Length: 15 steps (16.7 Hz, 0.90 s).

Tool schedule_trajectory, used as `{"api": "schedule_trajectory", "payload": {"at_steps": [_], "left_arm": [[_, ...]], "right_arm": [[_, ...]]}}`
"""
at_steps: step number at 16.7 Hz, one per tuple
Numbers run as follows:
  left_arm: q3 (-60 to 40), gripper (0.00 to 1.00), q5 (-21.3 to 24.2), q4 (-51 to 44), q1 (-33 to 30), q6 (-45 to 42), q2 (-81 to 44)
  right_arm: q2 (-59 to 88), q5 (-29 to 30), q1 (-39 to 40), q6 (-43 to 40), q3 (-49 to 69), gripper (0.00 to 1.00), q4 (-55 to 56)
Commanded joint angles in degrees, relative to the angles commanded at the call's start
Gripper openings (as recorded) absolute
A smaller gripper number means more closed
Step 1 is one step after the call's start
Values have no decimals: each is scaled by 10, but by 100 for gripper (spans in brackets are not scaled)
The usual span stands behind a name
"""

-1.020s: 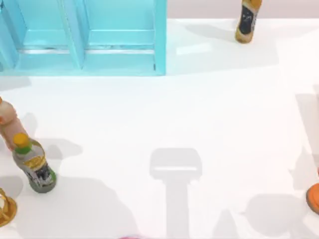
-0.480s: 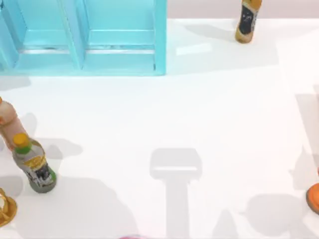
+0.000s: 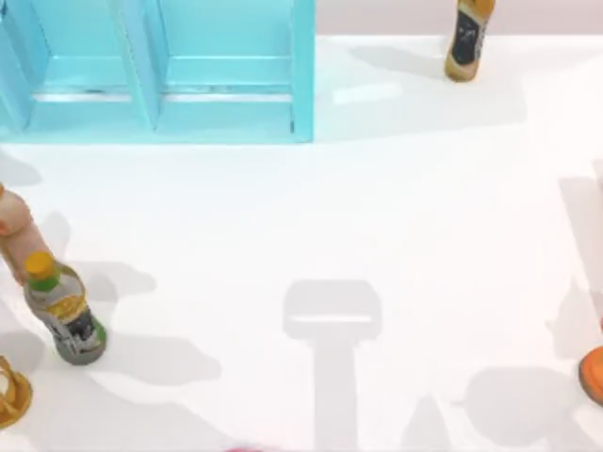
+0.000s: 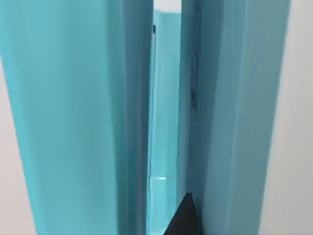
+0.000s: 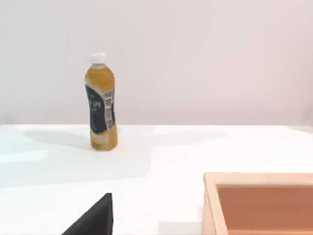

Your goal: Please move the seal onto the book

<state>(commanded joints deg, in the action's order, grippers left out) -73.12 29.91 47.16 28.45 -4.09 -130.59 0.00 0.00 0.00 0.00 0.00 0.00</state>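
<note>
We can't place the seal or book on the desk [image 3: 396, 217] yet, so no nearer arm. Left wrist cam faces the light-blue shelf unit [image 4: 73, 117]; hands' state: can't tell.

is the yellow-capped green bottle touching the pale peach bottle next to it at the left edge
Cannot tell. In the top view the yellow-capped green bottle overlaps the pale peach bottle at its cap, but overlap from above shows neither contact nor a gap.
</note>
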Motion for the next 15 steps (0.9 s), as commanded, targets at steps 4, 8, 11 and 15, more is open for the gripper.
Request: {"api": "schedule_trajectory", "payload": {"at_steps": [4,8,11,15], "left_arm": [[53,0,29,-64,43,-10,160],[106,0,67,-132,72,-17,358],[166,0,105,-208,95,-21,449],[212,0,136,-255,120,-26,488]], "right_arm": [[0,0,0,0,0,100,0],[0,0,0,0,0,100,0],[0,0,0,0,0,100,0],[0,0,0,0,0,100,0]]}}
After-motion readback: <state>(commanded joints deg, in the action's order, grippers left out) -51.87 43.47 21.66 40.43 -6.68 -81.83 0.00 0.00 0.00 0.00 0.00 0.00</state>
